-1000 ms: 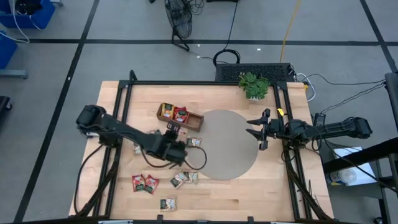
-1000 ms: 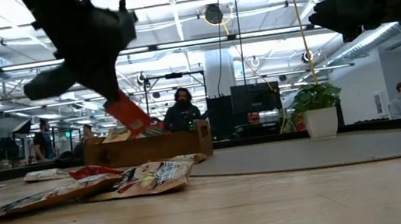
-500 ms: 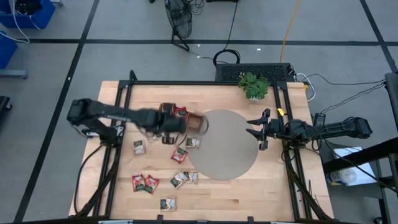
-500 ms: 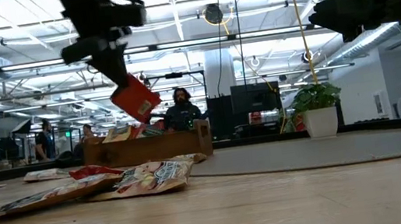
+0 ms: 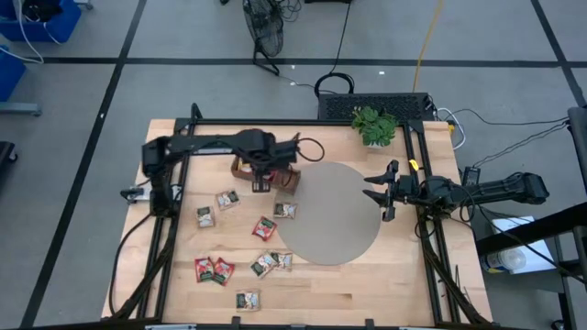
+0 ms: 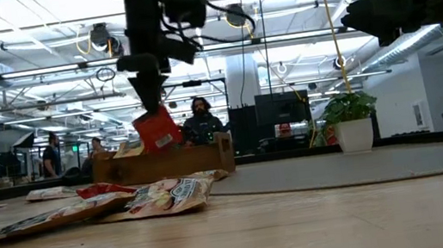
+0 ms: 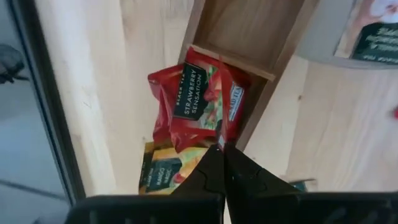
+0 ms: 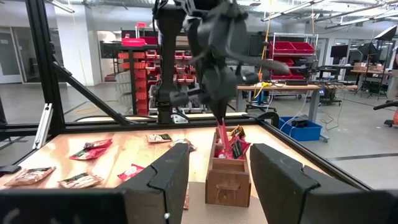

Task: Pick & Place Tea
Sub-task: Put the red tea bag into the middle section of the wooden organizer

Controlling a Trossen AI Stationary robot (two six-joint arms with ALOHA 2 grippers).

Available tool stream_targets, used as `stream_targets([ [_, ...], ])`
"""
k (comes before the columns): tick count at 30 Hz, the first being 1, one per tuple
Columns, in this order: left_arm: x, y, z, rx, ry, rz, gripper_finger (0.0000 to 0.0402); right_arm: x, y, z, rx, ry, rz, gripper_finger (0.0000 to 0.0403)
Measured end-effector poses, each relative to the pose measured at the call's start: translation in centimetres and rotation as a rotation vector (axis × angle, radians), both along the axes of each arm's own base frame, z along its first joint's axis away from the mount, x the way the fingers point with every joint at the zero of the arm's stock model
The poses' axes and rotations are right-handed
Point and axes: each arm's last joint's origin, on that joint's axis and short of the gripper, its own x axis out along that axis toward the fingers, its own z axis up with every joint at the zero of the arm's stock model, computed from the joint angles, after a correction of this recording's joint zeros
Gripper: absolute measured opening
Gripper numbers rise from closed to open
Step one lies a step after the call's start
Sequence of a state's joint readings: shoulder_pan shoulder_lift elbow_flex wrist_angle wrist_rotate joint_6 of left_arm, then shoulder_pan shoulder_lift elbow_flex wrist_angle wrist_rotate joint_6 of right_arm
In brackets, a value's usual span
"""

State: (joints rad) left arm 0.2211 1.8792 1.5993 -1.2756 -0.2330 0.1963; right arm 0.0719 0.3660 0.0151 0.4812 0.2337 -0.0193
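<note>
A red tea sachet (image 6: 157, 130) is pinched between the pressed-together fingers of the left gripper (image 5: 263, 180) and hangs just above the wooden tray (image 5: 287, 174), near the tray's middle. Red and yellow sachets (image 7: 186, 118) are already seen stacked in the tray's compartments, while its end compartment (image 7: 249, 31) is bare wood; other sachets (image 5: 214, 269) lie scattered on the table (image 5: 183, 302). The right gripper (image 5: 375, 192) is held with its jaws spread at the far edge of the round grey mat (image 5: 335, 213), gripping nothing.

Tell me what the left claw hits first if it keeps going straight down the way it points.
Probably the red sachets already in the wooden tray; the left claw holds a red sachet right above them.
</note>
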Motion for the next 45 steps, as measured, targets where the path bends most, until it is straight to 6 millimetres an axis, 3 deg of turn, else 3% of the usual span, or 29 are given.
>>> stream_targets([
  [5, 1.2, 0.4, -1.5, -0.019, 0.089, -0.022, 0.0001, 0.0, 0.0, 0.0, 0.000, 0.000, 0.000, 0.0155],
  [14, 1.3, 0.9, -1.8, -0.023, 0.128, -0.034, 0.0001, 0.0, 0.0, 0.0, 0.000, 0.000, 0.000, 0.0155],
  [18, 1.1, 1.0, -1.7, 0.051, 0.159, -0.031, 0.0003, 0.0, 0.0, 0.0, 0.000, 0.000, 0.000, 0.0155],
  [45, 3.1, 0.8, -2.1, 0.089, 0.010, -0.177, 0.0003, 0.0, 0.0, 0.0, 0.000, 0.000, 0.000, 0.0155],
])
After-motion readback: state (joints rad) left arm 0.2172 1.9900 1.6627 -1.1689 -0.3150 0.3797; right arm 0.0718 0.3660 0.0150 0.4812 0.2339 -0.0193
